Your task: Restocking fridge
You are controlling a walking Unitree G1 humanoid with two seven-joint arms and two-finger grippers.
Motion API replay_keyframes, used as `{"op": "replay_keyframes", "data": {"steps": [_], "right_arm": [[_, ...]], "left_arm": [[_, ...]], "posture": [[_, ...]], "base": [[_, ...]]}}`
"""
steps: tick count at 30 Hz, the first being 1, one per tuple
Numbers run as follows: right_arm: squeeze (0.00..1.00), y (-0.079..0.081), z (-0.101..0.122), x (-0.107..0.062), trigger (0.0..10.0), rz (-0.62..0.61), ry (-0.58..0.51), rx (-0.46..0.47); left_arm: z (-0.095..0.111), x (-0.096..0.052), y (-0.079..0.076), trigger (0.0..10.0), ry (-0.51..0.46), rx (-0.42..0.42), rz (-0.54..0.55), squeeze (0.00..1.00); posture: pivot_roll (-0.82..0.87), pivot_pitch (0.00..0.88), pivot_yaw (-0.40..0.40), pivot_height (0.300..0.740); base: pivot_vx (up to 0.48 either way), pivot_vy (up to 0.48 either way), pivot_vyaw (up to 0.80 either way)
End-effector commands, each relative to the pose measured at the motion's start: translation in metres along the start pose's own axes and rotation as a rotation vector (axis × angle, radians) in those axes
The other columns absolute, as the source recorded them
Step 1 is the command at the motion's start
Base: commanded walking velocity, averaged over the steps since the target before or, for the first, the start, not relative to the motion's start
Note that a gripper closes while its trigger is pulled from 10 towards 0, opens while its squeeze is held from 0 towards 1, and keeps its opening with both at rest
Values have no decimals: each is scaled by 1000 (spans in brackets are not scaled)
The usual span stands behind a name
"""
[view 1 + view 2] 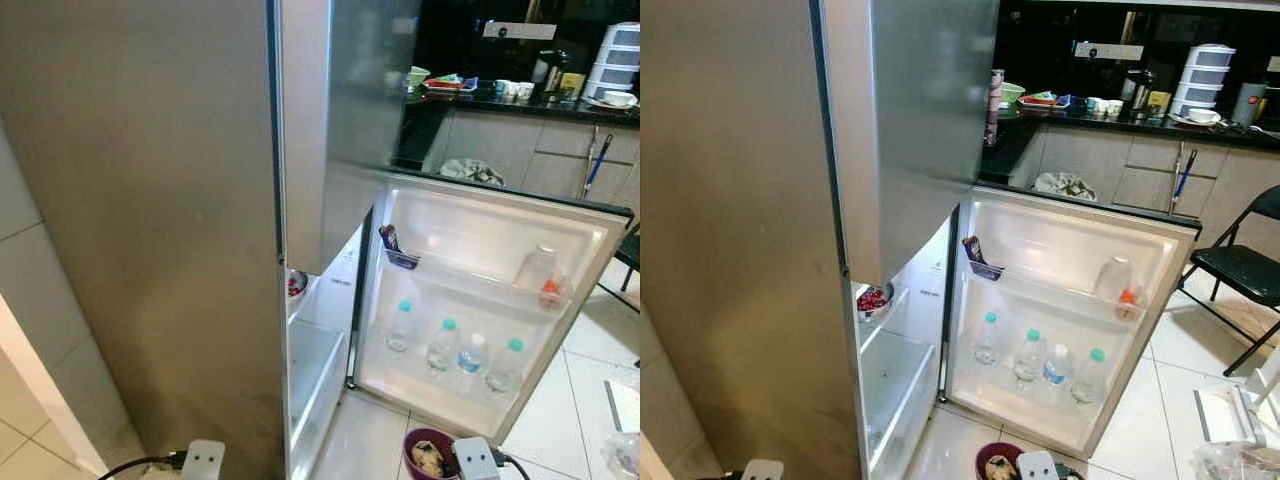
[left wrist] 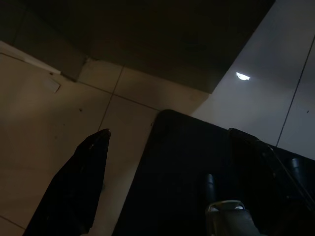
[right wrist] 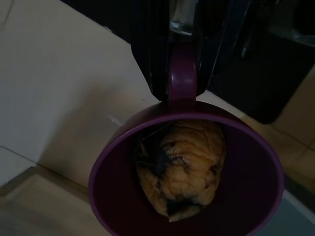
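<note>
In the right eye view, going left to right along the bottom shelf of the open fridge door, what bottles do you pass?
Clear bottle with teal cap → second clear teal-capped bottle → blue-labelled bottle with white cap → third clear teal-capped bottle, all standing on the white fridge door shelf.

Purple mug (image 3: pixel 187 187) w/ wrinkled yellowish food, held low before open fridge (image 1: pixel 480 290).

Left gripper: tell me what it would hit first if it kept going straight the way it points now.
Probably the tiled floor. In its wrist view the left gripper points down at pale tiles, with a dark flat shape just beyond the fingers; depth is unclear, so that shape could come first.
</note>
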State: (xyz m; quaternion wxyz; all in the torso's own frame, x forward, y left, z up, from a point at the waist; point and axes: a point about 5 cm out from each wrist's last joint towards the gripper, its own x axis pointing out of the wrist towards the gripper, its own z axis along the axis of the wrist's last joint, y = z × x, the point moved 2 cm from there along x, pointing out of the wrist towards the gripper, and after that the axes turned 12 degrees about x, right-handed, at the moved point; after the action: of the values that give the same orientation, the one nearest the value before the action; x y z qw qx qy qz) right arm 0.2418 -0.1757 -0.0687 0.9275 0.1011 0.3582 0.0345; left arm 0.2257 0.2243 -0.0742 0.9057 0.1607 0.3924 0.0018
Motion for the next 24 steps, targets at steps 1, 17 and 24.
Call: {"op": "replay_keyframes", "data": {"steps": [1,17,24], "right_arm": [[0,-2,0,-1,8902,-16,-10,-26],[0,0,-5,-2,2431,16,2,14],[0,4,-3,0,0,18,-1,8]], "left_arm": [[-5,-1,-2,10000,12,4,-10,0],[-4,-1,-5,10000,11,-5,-9,0],[-2,0,-6,10000,9,-1,-13,0]], "posture": [[-10,0,-40,734],[2,10,-56,734],[-3,25,-43,734]], "base": [[0,0,0],[0,0,0],[0,0,0]]}}
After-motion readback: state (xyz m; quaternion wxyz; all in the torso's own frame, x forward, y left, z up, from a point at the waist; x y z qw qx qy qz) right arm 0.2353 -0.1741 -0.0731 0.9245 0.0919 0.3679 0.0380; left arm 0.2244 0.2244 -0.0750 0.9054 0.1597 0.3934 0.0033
